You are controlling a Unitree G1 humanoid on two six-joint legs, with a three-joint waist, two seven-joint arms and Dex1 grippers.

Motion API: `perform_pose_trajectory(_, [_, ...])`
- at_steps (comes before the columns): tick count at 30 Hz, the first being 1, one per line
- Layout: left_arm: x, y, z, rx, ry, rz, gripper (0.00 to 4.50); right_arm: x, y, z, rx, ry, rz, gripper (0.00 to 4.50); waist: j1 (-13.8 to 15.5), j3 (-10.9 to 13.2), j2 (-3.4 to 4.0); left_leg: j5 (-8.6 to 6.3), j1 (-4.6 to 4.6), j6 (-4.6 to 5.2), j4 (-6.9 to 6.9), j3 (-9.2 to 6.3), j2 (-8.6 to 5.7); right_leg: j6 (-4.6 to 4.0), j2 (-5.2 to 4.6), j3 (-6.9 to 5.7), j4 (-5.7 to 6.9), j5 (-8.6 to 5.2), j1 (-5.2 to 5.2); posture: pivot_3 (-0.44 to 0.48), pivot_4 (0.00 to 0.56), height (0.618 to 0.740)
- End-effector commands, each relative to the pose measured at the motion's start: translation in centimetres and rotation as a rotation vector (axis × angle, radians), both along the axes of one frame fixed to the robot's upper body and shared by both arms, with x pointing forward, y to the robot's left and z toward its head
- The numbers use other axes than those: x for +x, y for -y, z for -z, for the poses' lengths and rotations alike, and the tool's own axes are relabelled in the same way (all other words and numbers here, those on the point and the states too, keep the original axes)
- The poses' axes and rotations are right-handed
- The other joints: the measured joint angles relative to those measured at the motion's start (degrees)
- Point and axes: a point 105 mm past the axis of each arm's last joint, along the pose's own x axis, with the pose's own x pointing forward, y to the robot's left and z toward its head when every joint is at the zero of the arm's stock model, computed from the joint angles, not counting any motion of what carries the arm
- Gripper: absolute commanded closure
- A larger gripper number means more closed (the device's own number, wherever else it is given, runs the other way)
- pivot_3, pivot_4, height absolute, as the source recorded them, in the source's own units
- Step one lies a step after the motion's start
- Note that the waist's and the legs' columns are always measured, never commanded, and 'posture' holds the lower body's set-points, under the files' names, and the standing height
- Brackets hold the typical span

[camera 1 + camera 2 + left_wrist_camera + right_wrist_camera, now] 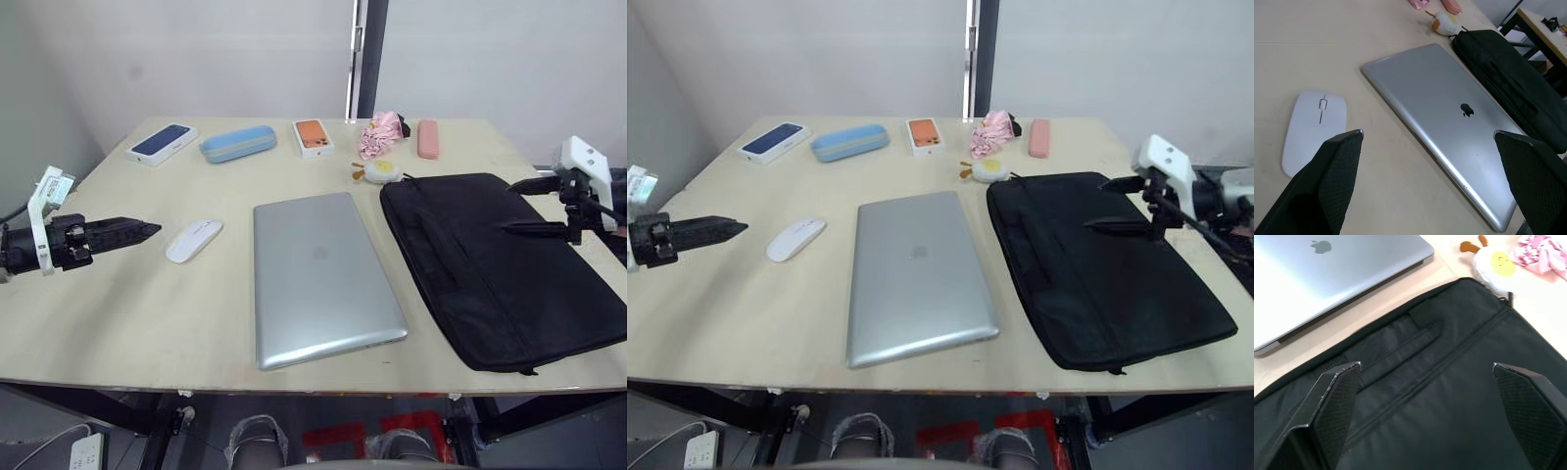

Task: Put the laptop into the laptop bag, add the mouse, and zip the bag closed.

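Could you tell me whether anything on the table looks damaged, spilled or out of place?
Nothing stands out. The laptop lies flat and closed between the mouse and the laptop bag, angled slightly to the table edge. Nothing looks spilled or broken.

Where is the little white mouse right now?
The mouse lies flat on the table, on the robot's left, just beside the laptop and in front of the open left pincer.

Far edge of table (pixel 118 323), l to r: navy phone (pixel 162 143), blue case (pixel 238 143), orange phone box (pixel 313 138), pink cloth (pixel 382 134), pink case (pixel 428 138).
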Motion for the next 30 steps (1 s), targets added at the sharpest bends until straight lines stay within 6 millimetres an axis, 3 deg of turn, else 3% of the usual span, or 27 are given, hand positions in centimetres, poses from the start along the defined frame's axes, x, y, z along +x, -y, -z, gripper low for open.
perform_pose_trajectory(1, [-0.1, 1.6, 0.3, -0.023, 0.003, 0.029, 0.0, -0.2, -1.8, -0.6, 0.024, 0.045, -0.052, 1.06, 0.0, 0.0, 0.0, 0.0, 0.0, 0.0, 0.0, 0.01, -0.01, 0.0, 0.0, 0.01, 0.0, 0.0, 0.0, 0.0, 0.15, 0.74])
perform_pose_trajectory(10, [0.1, 5.4, 2.9, -0.089, -0.137, 0.07, 0.0, 0.3, -6.9, 1.6, 0.026, 0.077, -0.143, 4.29, -0.1, 0.0, 0.0, 0.02, -0.03, 0.02, 0.04, -0.03, -0.01, 0.0, 0.0, -0.01, 0.03, 0.0, -0.01, 0.0, 0.15, 0.74])
perform_pose_trajectory(14, [0.1, 7.2, 5.2, -0.1, -0.229, 0.084, 0.0, 0.4, -8.9, 3.2, -0.017, 0.098, -0.181, 4.4, -0.1, 0.0, 0.0, 0.02, -0.02, 0.01, 0.05, -0.05, -0.02, 0.0, 0.0, -0.01, 0.02, 0.0, 0.02, 0.0, 0.15, 0.74])
perform_pose_trajectory(22, [0.5, 8.4, 8.2, -0.155, -0.434, 0.059, 0.0, 1.3, -11.6, 6.0, -0.089, 0.15, -0.242, 4.4, -0.2, 0.0, 0.0, 0.01, -0.01, -0.02, 0.06, -0.1, -0.02, 0.0, 0.0, -0.04, 0.03, 0.0, 0.06, 0.0, 0.15, 0.74])
perform_pose_trajectory(30, [1.0, 9.2, 9.3, -0.222, -0.534, 0.073, 0.0, 2.2, -13.2, 8.5, -0.096, 0.139, -0.239, 4.4, -0.3, 0.0, 0.01, 0.01, -0.03, -0.02, 0.06, -0.11, -0.04, 0.01, 0.0, -0.06, 0.0, 0.01, 0.06, 0.0, 0.15, 0.74])
